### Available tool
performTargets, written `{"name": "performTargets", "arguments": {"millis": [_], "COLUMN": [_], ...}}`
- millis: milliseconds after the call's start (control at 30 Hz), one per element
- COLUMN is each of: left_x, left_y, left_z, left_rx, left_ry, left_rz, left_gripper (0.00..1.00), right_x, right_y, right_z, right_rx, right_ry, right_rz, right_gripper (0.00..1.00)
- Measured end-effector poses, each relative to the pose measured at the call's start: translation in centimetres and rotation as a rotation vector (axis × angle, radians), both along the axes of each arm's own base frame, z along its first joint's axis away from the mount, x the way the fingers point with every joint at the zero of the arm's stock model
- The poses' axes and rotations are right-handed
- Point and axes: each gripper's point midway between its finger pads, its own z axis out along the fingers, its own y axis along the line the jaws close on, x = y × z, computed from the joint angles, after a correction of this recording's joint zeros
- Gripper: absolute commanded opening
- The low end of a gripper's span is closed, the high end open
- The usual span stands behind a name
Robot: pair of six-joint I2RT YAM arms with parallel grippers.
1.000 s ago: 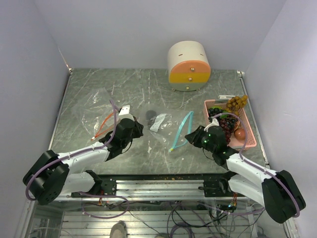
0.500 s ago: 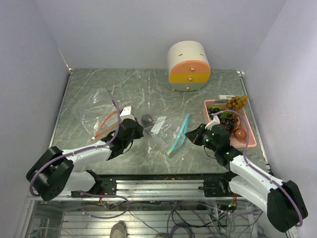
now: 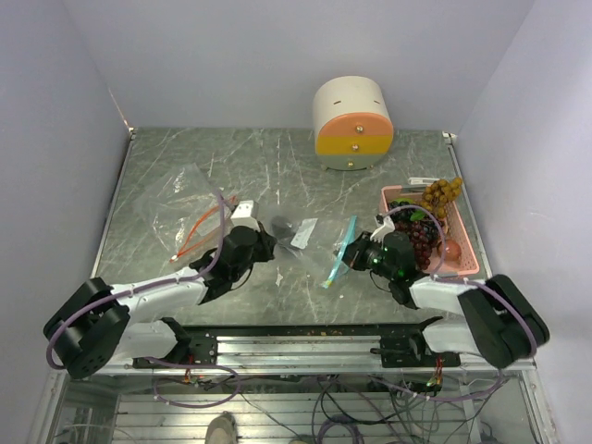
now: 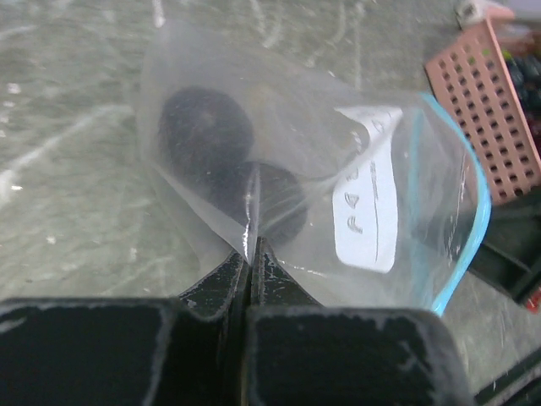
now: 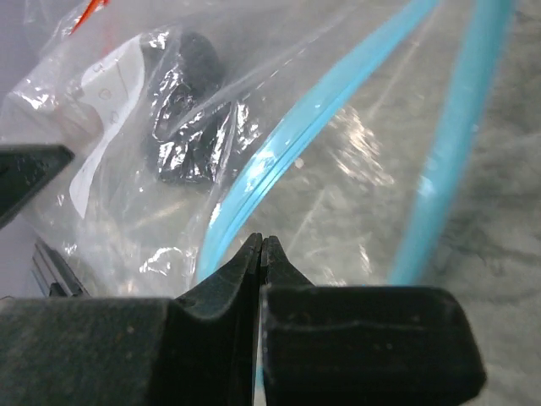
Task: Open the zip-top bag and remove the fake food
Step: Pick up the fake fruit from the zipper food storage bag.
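A clear zip-top bag (image 3: pixel 310 239) with a blue zip (image 3: pixel 344 248) sits between my two grippers. Dark fake food (image 3: pixel 280 225) is inside, near its left end. My left gripper (image 3: pixel 265 242) is shut on the bag's closed end; in the left wrist view the film (image 4: pixel 279 127) is pinched at my left gripper's tips (image 4: pixel 252 245), with two dark round pieces (image 4: pixel 207 131) and a white label (image 4: pixel 368 203) beyond. My right gripper (image 3: pixel 349 254) is shut between the two sides of the blue zip (image 5: pixel 330 97), which gapes open; the dark food (image 5: pixel 190 110) shows further in.
A pink basket (image 3: pixel 467 266) at the right holds dark purple grapes (image 3: pixel 425 236), a tan grape bunch (image 3: pixel 442 191) and a reddish fruit (image 3: pixel 453 250). A second clear bag with a red zip (image 3: pixel 190 222) lies at the left. A round cream-and-orange drawer box (image 3: pixel 351 120) stands at the back.
Both grippers have closed in on the bag from either side. The left one moved right holding its closed end, the right one moved left between the zip's two sides, and the bag's mouth now stands up.
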Motion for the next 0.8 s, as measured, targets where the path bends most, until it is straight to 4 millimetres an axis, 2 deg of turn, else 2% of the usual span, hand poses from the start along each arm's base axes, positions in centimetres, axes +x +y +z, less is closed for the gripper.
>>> {"name": "performTargets", "arguments": {"millis": [133,233,433,533,600,800], "left_x": [-2.1,-3.0,-2.9,-3.0,-3.0,-3.2], "left_y": [-2.5,-4.0,-3.6,-3.3,-3.1,-2.9], "left_z": [0.4,1.8,3.2,4.1,4.8,5.7], "left_rx": [0.046,0.062,0.066,0.044,0.032,0.025], "left_ry": [-0.035,-0.081,-0.127,-0.145,-0.16,-0.18], "left_rz": [-0.103,-0.154,-0.13,-0.126,-0.121,-0.125], "left_gripper": [0.07,0.07,0.07,0.07,0.07,0.07], "right_x": [0.6,0.9,0.9,0.8,0.5,-0.1], "right_y": [1.2,1.9,2.3,2.3,2.4,3.5], "right_z": [0.2,0.7,1.1,0.6,0.2,-1.0], "right_rx": [0.051,0.087,0.114,0.114,0.123,0.187], "right_ry": [-0.038,-0.075,-0.118,-0.121,-0.114,-0.093], "right_rz": [0.044,0.069,0.09,0.094,0.103,0.162], "right_gripper": [0.0,0.0,0.01,0.25,0.36,0.5]}}
